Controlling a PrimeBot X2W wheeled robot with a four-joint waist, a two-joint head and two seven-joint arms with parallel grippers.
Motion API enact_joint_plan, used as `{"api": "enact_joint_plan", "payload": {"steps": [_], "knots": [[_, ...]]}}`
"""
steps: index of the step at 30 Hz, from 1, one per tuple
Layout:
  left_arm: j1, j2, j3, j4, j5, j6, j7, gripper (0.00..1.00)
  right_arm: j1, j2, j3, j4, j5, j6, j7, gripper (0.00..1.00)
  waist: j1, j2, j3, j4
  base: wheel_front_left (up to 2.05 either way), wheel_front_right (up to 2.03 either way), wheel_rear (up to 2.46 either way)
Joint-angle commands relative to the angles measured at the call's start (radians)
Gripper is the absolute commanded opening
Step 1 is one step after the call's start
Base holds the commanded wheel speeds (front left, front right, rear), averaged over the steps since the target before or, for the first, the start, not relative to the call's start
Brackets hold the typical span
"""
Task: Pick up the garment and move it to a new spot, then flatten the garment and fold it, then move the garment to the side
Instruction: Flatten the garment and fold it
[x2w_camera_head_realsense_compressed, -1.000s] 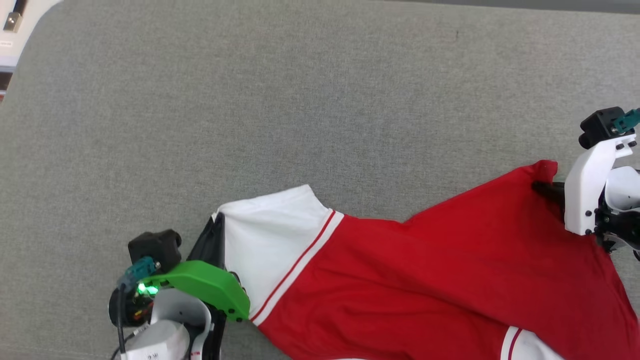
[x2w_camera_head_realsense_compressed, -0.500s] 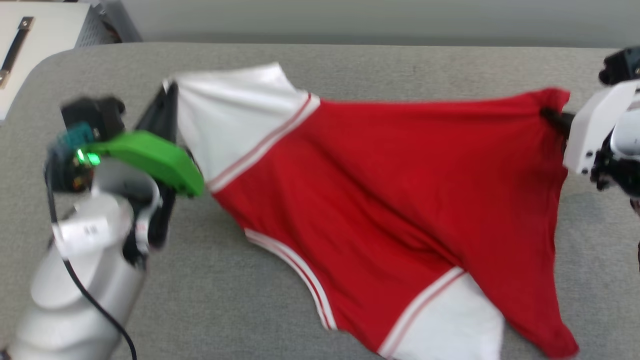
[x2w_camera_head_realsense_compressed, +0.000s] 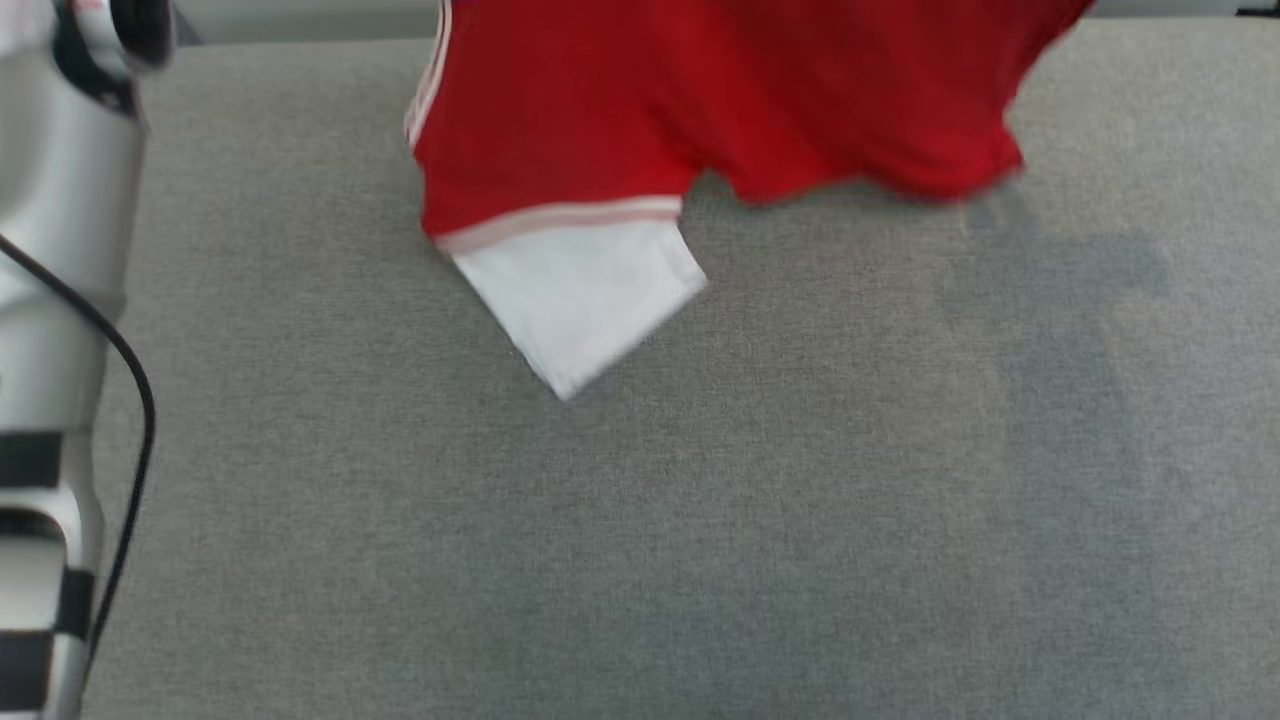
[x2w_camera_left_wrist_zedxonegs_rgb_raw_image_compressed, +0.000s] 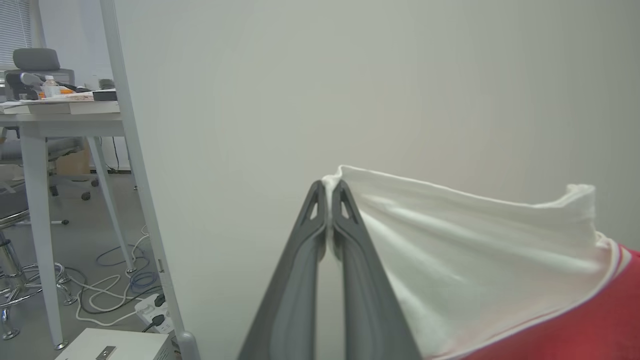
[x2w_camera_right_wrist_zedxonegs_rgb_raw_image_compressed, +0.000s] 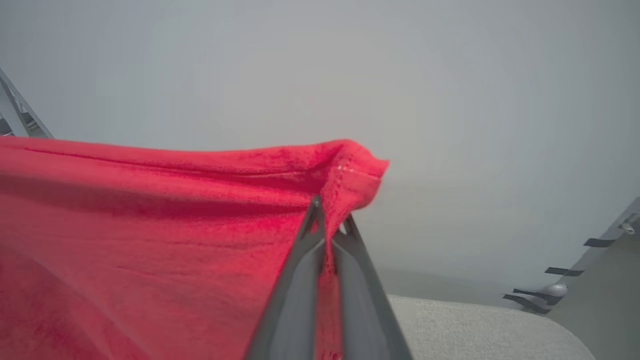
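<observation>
The left gripper (x2w_camera_left_wrist_zedxonegs_rgb_raw_image_compressed: 327, 192) is clenched on the edge of a white sleeve (x2w_camera_left_wrist_zedxonegs_rgb_raw_image_compressed: 450, 235). The right gripper (x2w_camera_right_wrist_zedxonegs_rgb_raw_image_compressed: 330, 220) is clenched on a red corner of the garment (x2w_camera_head_realsense_compressed: 720, 90). The garment hangs stretched between them, raised above the grey fabric-covered table (x2w_camera_head_realsense_compressed: 640, 520), with its long axis running from one gripper to the other. The cloth lies inboard of each gripper, so neither arm is nearer, and laying it down flat would likely require both to descend level. A second white sleeve (x2w_camera_head_realsense_compressed: 580, 290) dangles lowest, and contact with the table cannot be confirmed. The head view crops the upper garment, and motion blur softens its edges.
</observation>
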Motion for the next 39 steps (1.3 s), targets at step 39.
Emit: {"api": "enact_joint_plan", "payload": {"steps": [39], "knots": [[-0.226, -0.145, 0.033, 0.481, -0.087, -0.149, -0.150, 0.00, -0.182, 0.016, 0.173, 0.091, 0.111, -0.002, -0.133, 0.00, -0.0001, 0.0000, 0.330, 0.020, 0.00, 0.00, 0.00]]}}
